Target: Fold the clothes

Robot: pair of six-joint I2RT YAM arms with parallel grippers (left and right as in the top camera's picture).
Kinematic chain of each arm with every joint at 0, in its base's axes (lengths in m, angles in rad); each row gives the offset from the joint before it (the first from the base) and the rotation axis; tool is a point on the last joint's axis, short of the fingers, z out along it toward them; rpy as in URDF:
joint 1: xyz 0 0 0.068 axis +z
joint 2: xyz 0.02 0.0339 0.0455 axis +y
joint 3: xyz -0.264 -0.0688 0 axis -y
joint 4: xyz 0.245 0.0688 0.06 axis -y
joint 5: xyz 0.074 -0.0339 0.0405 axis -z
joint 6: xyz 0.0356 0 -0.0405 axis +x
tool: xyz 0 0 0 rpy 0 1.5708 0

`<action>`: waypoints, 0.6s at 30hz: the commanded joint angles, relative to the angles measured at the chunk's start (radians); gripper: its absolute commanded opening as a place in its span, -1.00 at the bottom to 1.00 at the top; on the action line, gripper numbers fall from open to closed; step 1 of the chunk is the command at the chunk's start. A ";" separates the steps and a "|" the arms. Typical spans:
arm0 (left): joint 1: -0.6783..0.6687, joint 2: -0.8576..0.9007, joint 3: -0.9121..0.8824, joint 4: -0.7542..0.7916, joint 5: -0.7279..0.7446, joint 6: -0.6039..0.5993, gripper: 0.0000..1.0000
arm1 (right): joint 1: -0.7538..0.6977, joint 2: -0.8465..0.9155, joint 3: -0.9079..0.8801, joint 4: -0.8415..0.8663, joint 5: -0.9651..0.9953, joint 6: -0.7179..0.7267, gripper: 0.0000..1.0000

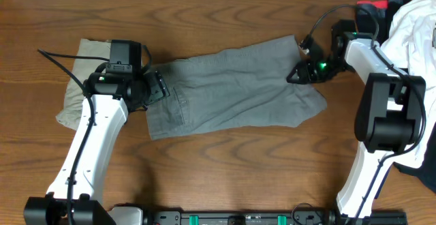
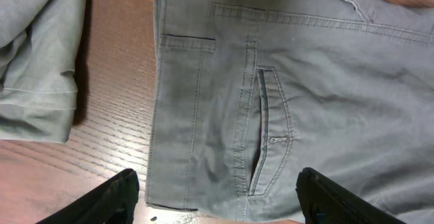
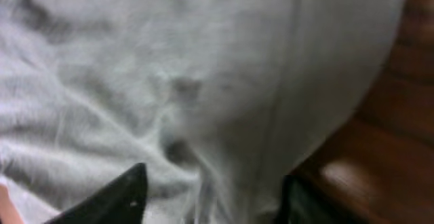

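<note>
**Grey shorts lie flat, both grippers over them**

The grey shorts (image 1: 238, 88) lie spread across the middle of the table (image 1: 204, 177), waistband to the left; the khaki shorts (image 1: 73, 95) sit bunched at the left end, partly under the left arm. The left gripper (image 1: 158, 88) hangs over the waistband end, jaws spread wide above the back pocket (image 2: 264, 129), gripping nothing; the right gripper (image 1: 294, 75) rests at the leg end, fingers apart with rumpled grey cloth between them.
</note>
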 commanded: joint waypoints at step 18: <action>0.004 0.002 -0.004 0.020 -0.008 -0.013 0.52 | -0.120 0.095 -0.009 0.005 -0.161 -0.037 0.04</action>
